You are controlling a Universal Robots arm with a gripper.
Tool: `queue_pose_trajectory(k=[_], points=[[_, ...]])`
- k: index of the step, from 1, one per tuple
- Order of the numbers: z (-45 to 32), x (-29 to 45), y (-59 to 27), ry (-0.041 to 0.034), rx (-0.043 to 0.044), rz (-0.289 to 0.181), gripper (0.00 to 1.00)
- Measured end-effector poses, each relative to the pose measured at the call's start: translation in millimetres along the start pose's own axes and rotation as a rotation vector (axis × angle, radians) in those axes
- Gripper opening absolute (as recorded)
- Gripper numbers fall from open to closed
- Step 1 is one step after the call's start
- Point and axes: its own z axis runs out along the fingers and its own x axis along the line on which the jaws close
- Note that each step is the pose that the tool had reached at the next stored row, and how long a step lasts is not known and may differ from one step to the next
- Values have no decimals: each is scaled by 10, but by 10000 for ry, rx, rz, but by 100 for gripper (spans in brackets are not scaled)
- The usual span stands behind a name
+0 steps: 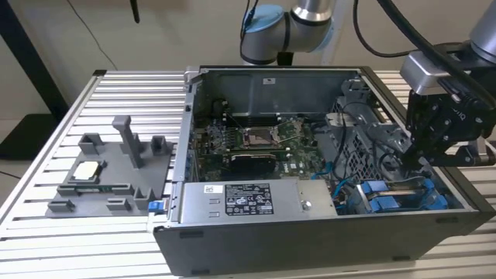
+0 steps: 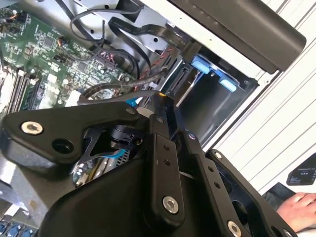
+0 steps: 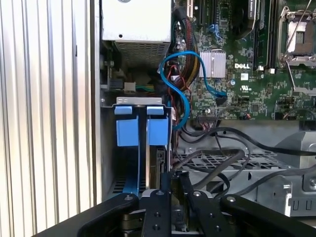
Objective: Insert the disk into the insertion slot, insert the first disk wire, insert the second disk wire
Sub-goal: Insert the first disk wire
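Gripper (image 1: pixel 414 165) is hanging low over the disk (image 1: pixel 381 195), which is sitting in the insertion slot (image 3: pixel 106 163) at the case corner; its jaws are nearly closed, but cannot tell its hold. Loose black cables (image 3: pixel 217 160) are crowding alongside, likely risking a snag or misaligned plug.

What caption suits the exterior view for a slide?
Robot claw at the blue disk carriers inside an open computer case; a grey fixture tray lies at the exterior view's left.
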Motion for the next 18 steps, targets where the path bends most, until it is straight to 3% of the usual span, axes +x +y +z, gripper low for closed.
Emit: queue_pose_trajectory(k=[11,18], points=[[84,62,-105,0,-26,-14,19],[172,71,-112,-1,-36,-24,19]])
